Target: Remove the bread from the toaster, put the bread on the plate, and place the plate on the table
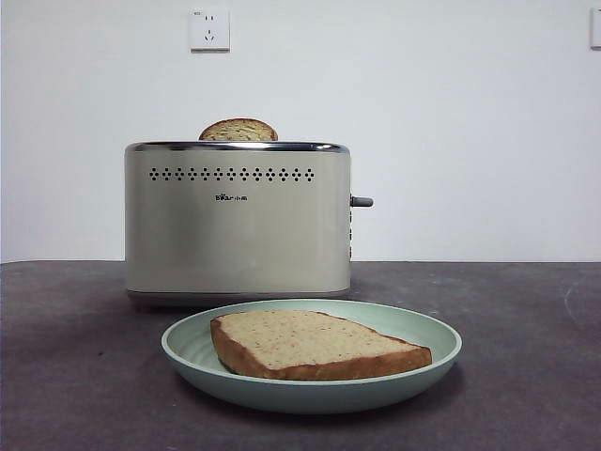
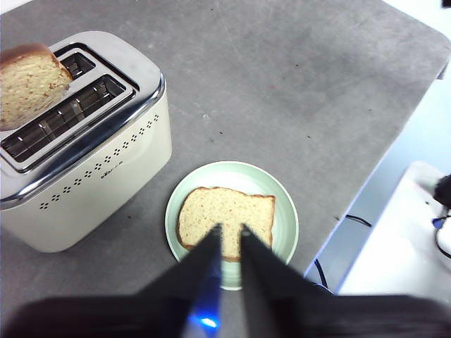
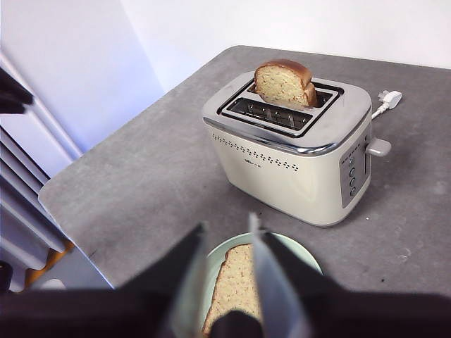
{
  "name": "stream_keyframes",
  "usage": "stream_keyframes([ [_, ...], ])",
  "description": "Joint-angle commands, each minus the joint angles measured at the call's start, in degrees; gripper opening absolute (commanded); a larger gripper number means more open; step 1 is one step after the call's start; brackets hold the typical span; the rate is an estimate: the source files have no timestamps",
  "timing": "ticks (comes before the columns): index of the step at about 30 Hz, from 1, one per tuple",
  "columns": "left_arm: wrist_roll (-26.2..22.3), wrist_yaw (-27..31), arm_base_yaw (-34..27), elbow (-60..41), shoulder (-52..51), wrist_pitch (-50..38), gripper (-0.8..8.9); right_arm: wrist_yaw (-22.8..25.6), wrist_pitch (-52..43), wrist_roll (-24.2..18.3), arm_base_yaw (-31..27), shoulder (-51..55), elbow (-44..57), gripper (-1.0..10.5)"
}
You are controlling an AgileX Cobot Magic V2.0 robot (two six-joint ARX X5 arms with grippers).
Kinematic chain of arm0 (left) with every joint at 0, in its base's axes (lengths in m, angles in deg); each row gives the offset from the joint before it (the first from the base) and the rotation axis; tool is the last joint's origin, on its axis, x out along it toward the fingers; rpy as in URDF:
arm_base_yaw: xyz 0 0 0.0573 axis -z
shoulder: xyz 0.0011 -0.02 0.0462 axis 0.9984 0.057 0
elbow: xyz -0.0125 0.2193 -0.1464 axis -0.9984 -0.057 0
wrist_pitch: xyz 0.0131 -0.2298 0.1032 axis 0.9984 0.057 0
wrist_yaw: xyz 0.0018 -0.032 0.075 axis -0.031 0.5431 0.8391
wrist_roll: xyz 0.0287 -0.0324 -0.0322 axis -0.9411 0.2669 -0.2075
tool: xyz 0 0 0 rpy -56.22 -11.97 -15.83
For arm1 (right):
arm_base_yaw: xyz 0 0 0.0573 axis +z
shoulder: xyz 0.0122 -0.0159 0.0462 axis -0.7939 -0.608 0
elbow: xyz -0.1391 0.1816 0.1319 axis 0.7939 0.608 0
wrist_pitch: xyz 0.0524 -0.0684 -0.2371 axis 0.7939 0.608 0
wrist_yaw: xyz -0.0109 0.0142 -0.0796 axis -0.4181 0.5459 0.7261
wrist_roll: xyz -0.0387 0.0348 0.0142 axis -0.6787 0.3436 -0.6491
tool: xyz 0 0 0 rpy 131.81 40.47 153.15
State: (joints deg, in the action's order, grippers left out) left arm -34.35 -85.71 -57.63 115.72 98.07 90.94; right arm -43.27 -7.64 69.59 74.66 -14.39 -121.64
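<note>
We found one small dark logo [image 1: 231,197] on the boxy cream toaster's [image 1: 238,244] front face; its letters were too small to read.

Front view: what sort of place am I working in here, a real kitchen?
Probably a staged test bench, not a kitchen: a bare dark grey table against a plain white wall with one wall socket, holding only a toaster and a plate of bread.
</note>
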Motion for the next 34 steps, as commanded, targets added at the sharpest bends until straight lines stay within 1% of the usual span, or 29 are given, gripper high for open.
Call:
stream_keyframes([
  [1, 2.6, 0.2, 0.2, -5.3, -0.3, -5.1, -0.08, 0.1, -0.1, -0.2, 0.1, 0.1, 0.1, -0.1],
  [3, 5.6, 1.1, 0.2, -10.8, -1.2, -11.1, -0.08, 0.2, -0.1, -0.2, 0.1, 0.1, 0.1, -0.1],
  [4, 7.2, 2.7, 0.4, -13.6, -1.8, -14.3, -0.08, 0.2, 0.0, -0.2, 0.1, 0.1, 0.1, -0.1],
  [7, 12.3, 10.8, 2.5, -24.5, -5.6, -25.7, -0.08, 0.2, 0.0, -0.2, 0.1, 0.1, 0.1, 0.0],
  [8, 14.1, 12.7, 3.3, -27.9, -7.1, -29.1, -0.08, 0.2, 0.0, -0.2, 0.1, 0.1, 0.1, 0.0],
  [12, 20.6, 21.6, 6.8, -42.2, -16.9, -41.9, -0.08, 0.2, 0.4, -0.2, 0.1, 0.1, 0.1, 0.0],
  [14, 21.9, 26.4, 8.1, -48.4, -23.0, -46.9, -0.08, 0.2, 0.3, -0.2, 0.1, 0.1, 0.1, 0.0],
  [16, 22.6, 28.6, 8.8, -53.0, -28.6, -49.8, -0.08, 0.3, 0.4, -0.3, 0.1, 0.0, 0.1, 0.0],
  [17, 22.6, 28.7, 9.0, -54.5, -30.9, -50.1, -0.08, 0.3, 0.4, -0.3, 0.1, 0.0, 0.1, 0.0],
  [19, 22.6, 31.8, 9.1, -56.5, -35.4, -48.7, -0.08, 0.3, 0.4, -0.3, 0.1, 0.0, 0.1, 0.0],
  [20, 22.6, 33.6, 9.1, -56.6, -36.7, -46.6, -0.07, 0.3, 0.4, -0.3, 0.1, 0.0, 0.1, 0.0],
  [21, 22.6, 35.7, 9.1, -56.6, -37.7, -44.3, -0.01, 0.3, 0.4, -0.3, 0.1, 0.0, 0.1, 0.0],
  [25, 22.6, 40.9, 9.0, -56.6, -38.0, -37.9, 0.00, 0.3, 0.4, -0.3, 0.1, 0.0, 0.1, 0.0],
  [31, 22.6, 40.4, 9.0, -56.6, -37.7, -32.7, -0.01, 0.3, 0.4, -0.3, 0.1, 0.0, 0.1, 0.0],
  [34, 22.4, 44.4, 9.0, -56.6, -37.7, -31.4, -0.01, 0.3, 0.4, -0.3, 0.1, 0.0, 0.1, 0.0],
])
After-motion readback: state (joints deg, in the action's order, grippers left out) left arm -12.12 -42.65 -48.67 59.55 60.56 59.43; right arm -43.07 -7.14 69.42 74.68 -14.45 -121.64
